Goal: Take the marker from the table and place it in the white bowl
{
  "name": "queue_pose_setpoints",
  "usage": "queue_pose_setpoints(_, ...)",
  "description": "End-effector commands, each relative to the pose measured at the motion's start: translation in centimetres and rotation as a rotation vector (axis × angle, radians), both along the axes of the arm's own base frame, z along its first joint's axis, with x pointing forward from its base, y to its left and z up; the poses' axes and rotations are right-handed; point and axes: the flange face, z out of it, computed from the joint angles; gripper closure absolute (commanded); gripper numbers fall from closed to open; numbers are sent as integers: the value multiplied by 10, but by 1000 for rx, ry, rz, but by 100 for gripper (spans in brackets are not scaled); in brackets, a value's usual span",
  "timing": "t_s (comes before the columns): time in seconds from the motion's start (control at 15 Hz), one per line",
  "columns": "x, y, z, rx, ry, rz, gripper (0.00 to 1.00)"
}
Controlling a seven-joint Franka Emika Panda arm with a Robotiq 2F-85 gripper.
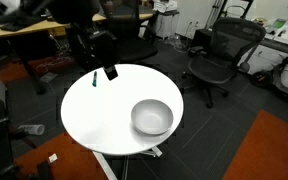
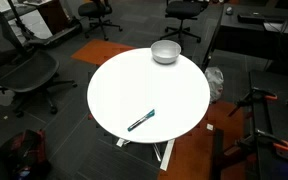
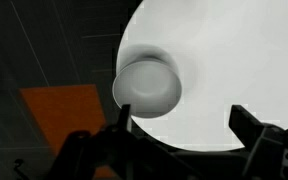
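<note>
The gripper (image 3: pixel 184 135), its two dark fingers spread wide apart and holding nothing, frames the lower edge of the wrist view, with the white bowl (image 3: pixel 147 85) at centre left and the round white worktop (image 3: pixel 234 60) filling the right side. In an exterior view the gripper (image 1: pixel 108 72) hangs well above the worktop's (image 1: pixel 104 115) upper-left rim, appearing close to the marker (image 1: pixel 94 77), a small teal stick lying flat at that edge. The white bowl (image 1: pixel 152 117) sits upright toward the right of centre, well apart from the marker, with bare white surface between them. In an exterior view taken from the opposite side the marker (image 2: pixel 141 120) lies on a diagonal near the lower edge of the worktop (image 2: pixel 114 90), and the white bowl (image 2: pixel 165 52) stands at the far upper rim. Black office chairs (image 1: pixel 216 62) ring the scene, a wooden desk (image 1: pixel 29 25) fills the upper left, and an orange floor mat (image 3: pixel 59 110) shows beneath the worktop's rim.
</note>
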Motion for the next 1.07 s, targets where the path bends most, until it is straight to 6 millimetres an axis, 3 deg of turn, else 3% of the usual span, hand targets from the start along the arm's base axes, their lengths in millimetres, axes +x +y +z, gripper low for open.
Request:
queue_pose_setpoints(0.0,0,0,1,0,1,0,0)
queue_pose_setpoints(0.53,8,7,-2,-9,13,19,0)
queue_pose_setpoints(1.0,53,82,-11,-119,89,227,0)
